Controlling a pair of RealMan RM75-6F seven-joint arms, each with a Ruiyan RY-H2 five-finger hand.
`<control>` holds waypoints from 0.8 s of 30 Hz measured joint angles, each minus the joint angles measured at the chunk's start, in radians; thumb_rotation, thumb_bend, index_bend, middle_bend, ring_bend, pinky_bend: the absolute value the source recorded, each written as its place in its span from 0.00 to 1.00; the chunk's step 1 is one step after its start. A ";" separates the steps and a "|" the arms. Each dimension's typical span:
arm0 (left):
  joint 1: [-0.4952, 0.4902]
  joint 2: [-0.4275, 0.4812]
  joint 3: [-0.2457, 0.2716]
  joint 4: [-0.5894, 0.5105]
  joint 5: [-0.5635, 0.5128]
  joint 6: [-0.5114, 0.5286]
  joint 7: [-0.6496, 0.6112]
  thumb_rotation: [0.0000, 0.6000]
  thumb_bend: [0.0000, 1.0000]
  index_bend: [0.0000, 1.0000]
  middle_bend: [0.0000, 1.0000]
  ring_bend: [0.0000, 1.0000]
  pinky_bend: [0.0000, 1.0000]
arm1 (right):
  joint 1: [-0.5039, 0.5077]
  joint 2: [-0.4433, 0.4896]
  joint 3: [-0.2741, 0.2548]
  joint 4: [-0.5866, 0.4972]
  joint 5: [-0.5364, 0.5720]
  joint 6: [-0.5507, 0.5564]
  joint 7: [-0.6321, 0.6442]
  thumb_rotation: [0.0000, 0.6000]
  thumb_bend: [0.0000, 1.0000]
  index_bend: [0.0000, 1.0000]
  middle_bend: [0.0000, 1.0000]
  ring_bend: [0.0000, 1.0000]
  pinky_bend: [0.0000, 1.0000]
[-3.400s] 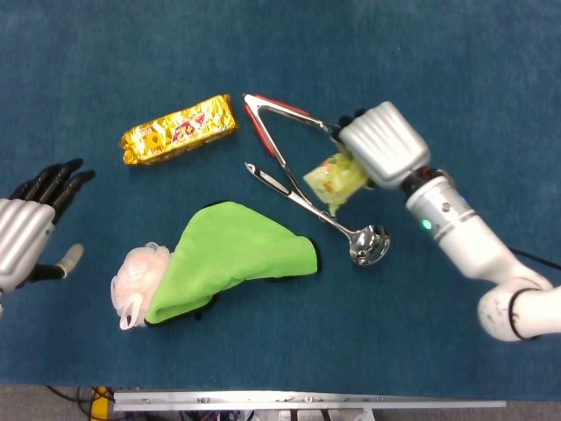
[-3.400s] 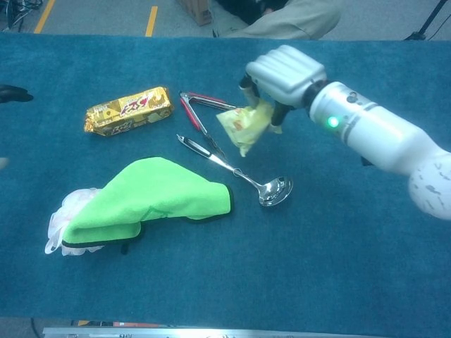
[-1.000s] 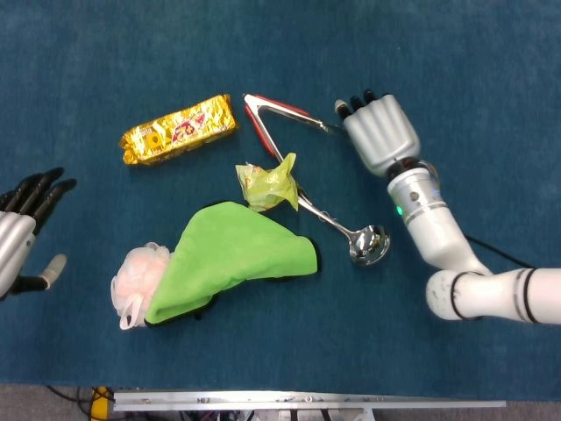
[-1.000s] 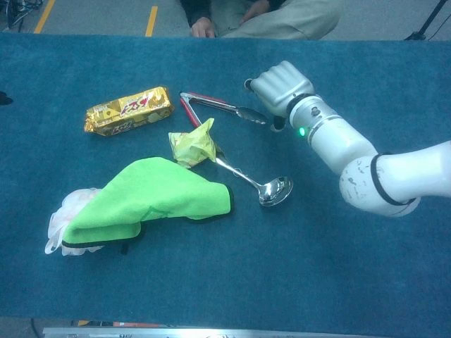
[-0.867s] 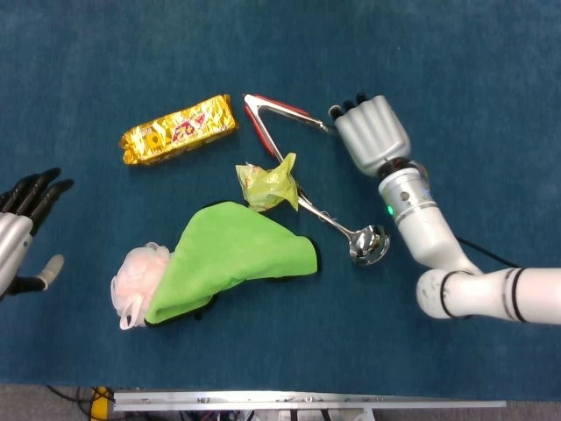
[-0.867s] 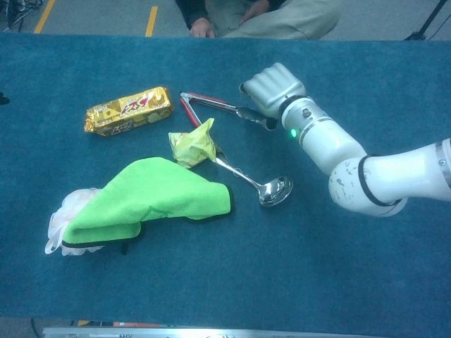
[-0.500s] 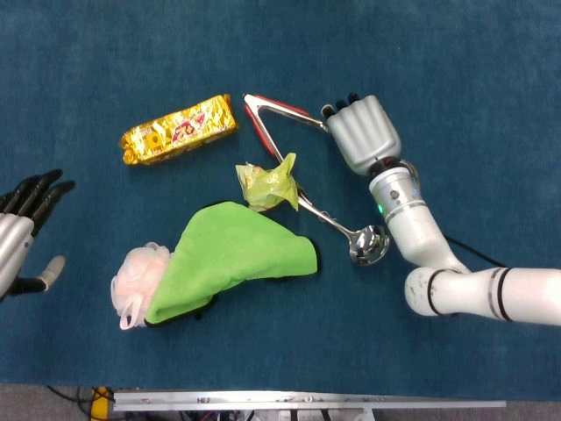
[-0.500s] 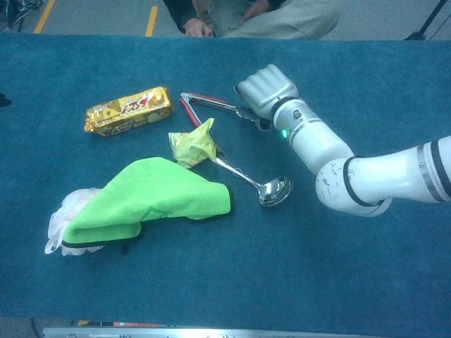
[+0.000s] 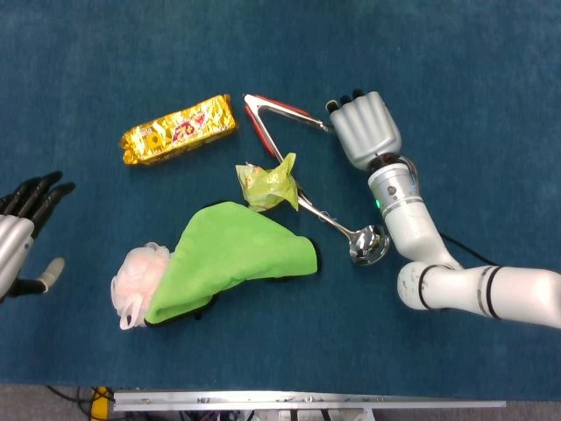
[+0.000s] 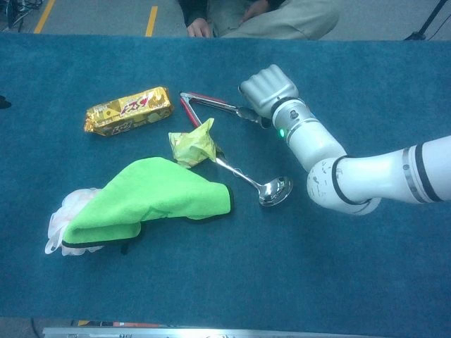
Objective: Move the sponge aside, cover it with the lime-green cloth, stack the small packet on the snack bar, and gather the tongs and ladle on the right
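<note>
Meanwhile, the left hand [image 9: 19, 235] waits open at the table edge; the crinkly, feather-light small packet [image 9: 267, 182] lies on the ladle [image 9: 337, 225] handle, best pinched by its crimped edge; the right hand [image 9: 364, 129], fingers curled, touches the tongs [image 9: 279, 118].

Blue-clothed table [image 9: 105, 53]: snack bar [image 9: 179, 130], tongs [image 9: 279, 123]

1. A table [image 9: 491, 70] covered in dark teal-blue fabric fills both views.
2. A metal rail [image 9: 307, 402] runs along the table's near edge in the head view.
3. Beyond the far edge, the chest view shows a person [image 10: 282, 15] in khaki clothing.
4. Yellow floor lines [image 10: 151, 20] mark the grey floor there.
</note>
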 measured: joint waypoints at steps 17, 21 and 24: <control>-0.001 0.004 0.000 0.014 -0.007 -0.009 -0.026 1.00 0.37 0.00 0.00 0.00 0.16 | 0.007 -0.082 0.027 0.140 -0.032 -0.048 0.045 1.00 0.49 0.50 0.49 0.43 0.63; -0.002 0.002 0.000 0.018 -0.006 -0.012 -0.032 1.00 0.38 0.00 0.00 0.00 0.16 | 0.002 -0.095 0.030 0.167 -0.050 -0.048 0.061 1.00 0.52 0.55 0.52 0.48 0.67; -0.002 0.001 0.001 0.020 -0.004 -0.013 -0.035 1.00 0.37 0.00 0.00 0.00 0.16 | -0.005 -0.095 0.035 0.175 -0.064 -0.048 0.075 1.00 0.52 0.58 0.54 0.50 0.68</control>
